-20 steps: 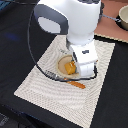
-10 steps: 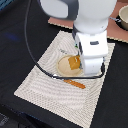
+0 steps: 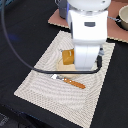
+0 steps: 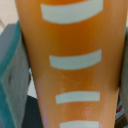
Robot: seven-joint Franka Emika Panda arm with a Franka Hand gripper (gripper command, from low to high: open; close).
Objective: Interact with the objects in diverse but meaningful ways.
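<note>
A yellow-orange ridged bread-like block [image 3: 66, 56] is held above a pale plate [image 3: 62, 68] on the woven placemat. My gripper [image 3: 84, 61] holds up the block's right end in the exterior view, its fingertips hidden behind the white hand. In the wrist view the block [image 4: 75, 65] fills the picture, orange with pale stripes, and grey-teal fingers [image 4: 12, 85] flank it closely. The jaws press on it. The tomato, blue cup and sausage stick are out of view.
A wooden-handled utensil [image 3: 71, 81] lies on the placemat [image 3: 40, 85] in front of the plate. A brown board [image 3: 114, 30] at the back holds a grey pot [image 3: 123, 19]; another grey pot [image 3: 62, 7] stands behind the arm. A black cable [image 3: 30, 62] crosses the mat.
The arm has risen over the plate. The hand now covers the right part of the block.
</note>
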